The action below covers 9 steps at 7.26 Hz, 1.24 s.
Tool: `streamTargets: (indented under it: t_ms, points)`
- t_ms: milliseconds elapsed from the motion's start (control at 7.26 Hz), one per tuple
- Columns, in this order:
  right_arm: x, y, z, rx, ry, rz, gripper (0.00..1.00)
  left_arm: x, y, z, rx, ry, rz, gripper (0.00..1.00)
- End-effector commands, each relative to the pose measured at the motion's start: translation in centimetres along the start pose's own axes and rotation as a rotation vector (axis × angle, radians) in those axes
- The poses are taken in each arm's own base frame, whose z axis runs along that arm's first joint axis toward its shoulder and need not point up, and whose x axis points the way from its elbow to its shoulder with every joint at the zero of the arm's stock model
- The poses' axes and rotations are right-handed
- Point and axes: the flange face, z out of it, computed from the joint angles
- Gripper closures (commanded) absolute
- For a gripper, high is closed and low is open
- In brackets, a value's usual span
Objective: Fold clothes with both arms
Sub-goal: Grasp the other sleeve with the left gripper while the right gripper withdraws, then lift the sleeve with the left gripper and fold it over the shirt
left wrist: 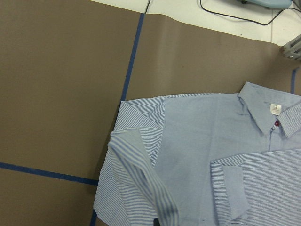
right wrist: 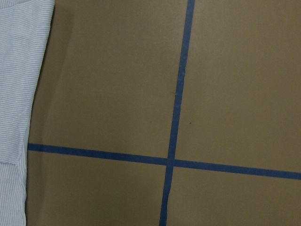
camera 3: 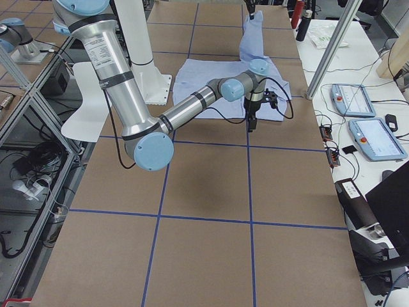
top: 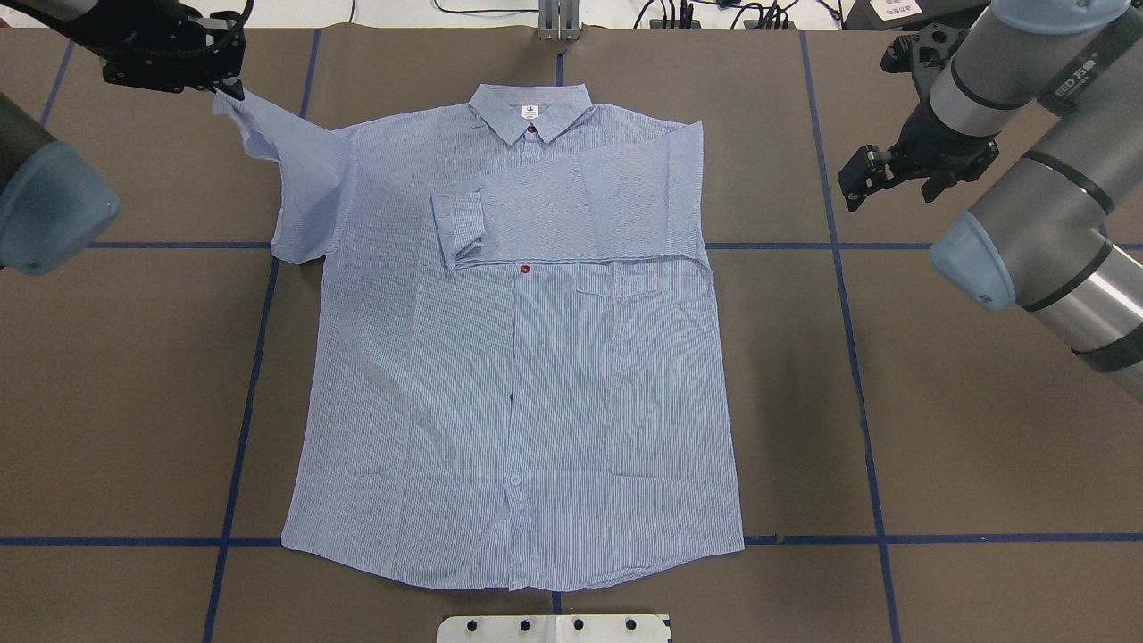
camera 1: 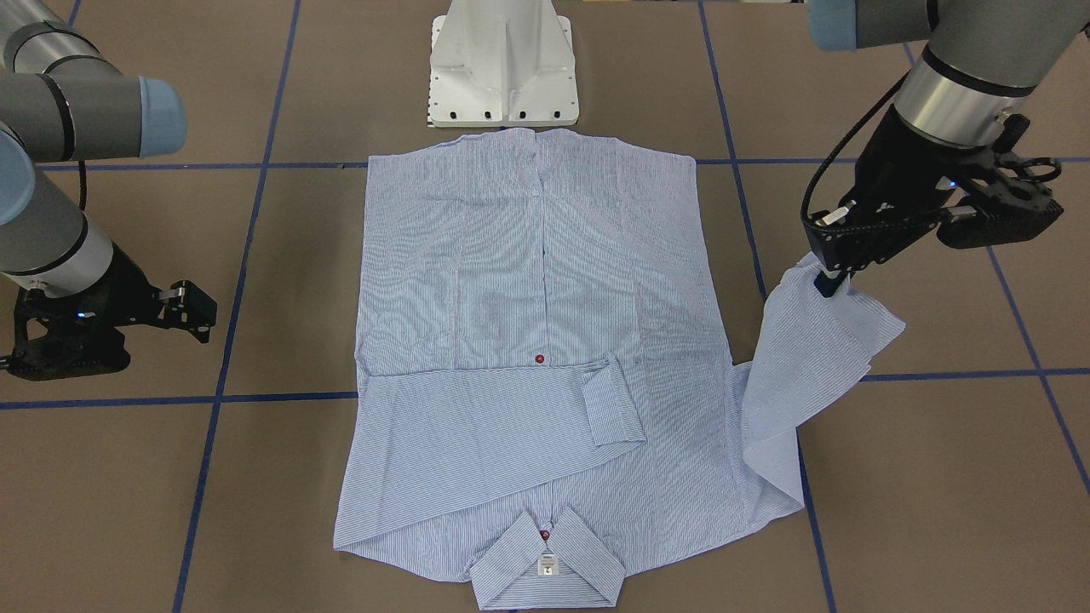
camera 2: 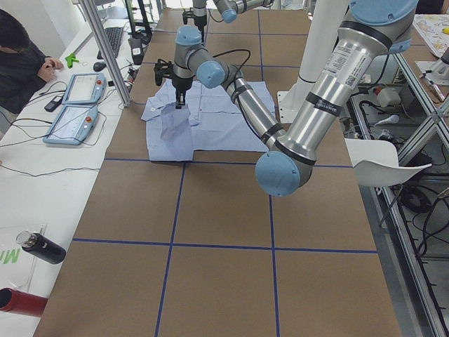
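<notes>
The shirt (top: 554, 375) is finely striped light blue and white, with red buttons (top: 524, 269) and a white label (top: 529, 112). Beneath the black left gripper (top: 230, 89), the brown table (top: 982, 402) is crossed by blue lines (top: 857, 357).

white pedestal (camera 1: 502, 68), blue-taped table (camera 1: 937, 468)

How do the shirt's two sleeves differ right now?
The sleeve on the robot's left is raised off the table, its end pinched by the left gripper; the sleeve on the robot's right lies flat, touched by no gripper. The first points outward from the shirt; the second is folded across the chest. Both share fine blue-and-white stripes.
</notes>
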Motion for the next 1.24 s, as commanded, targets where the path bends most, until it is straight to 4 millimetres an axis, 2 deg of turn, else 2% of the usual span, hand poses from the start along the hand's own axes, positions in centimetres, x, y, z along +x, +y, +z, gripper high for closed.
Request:
streamTargets:
  t_ms: [0, 138, 275, 413, 551, 826, 1102]
  points:
    - [0.6, 0.4, 0.1, -0.003, 0.004, 0.005, 0.01, 6.0, 0.3, -1.5, -0.039, 0.076, -0.06, 1.0]
    - [0.6, 0.4, 0.2, -0.002, 0.005, 0.005, 0.01, 8.7, 1.9, -0.8, -0.07, 0.094, -0.094, 1.0]
    - [0.8, 0.3, 0.2, -0.003, 0.008, 0.008, 0.01, 10.4, 3.1, -0.8, -0.089, 0.111, -0.113, 1.0]
    - [0.7, 0.3, 0.3, -0.004, 0.01, 0.008, 0.01, 12.8, 5.4, -0.1, -0.123, 0.13, -0.133, 1.0]
    - [0.9, 0.3, 0.5, -0.006, 0.011, 0.011, 0.01, 13.8, 6.6, 0.5, -0.142, 0.148, -0.149, 1.0]
    - [0.9, 0.3, 0.6, -0.007, 0.013, 0.011, 0.01, 14.7, 7.3, 3.8, -0.163, 0.171, -0.202, 1.0]
    - [0.9, 0.3, 0.6, -0.007, 0.013, 0.02, 0.01, 15.5, 8.4, 5.1, -0.168, 0.173, -0.238, 1.0]
